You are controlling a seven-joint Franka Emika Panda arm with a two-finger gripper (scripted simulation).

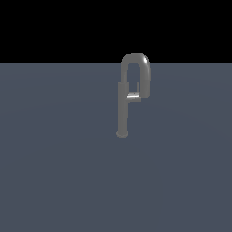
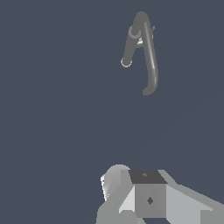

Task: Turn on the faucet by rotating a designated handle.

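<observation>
The claw (image 2: pixel 151 199) shows only in the wrist view, as blocky grey parts at the edge. I cannot tell how wide it is open. It holds nothing that I can see. It is well apart from the faucet (image 1: pixel 123 106).

The faucet stands on the flat grey floor (image 1: pixel 54 172). It has a straight post with a small round foot, and a bent spout (image 1: pixel 144 72) curves over the top. The handle (image 1: pixel 133 96) is a small shiny bar. It sticks out sideways from the upper part of the post, under the spout.

The job has not started, I think. To do it well, the claw should go to the far end of the handle, away from the post. It must miss the spout. Then it should push gently around the post.
</observation>
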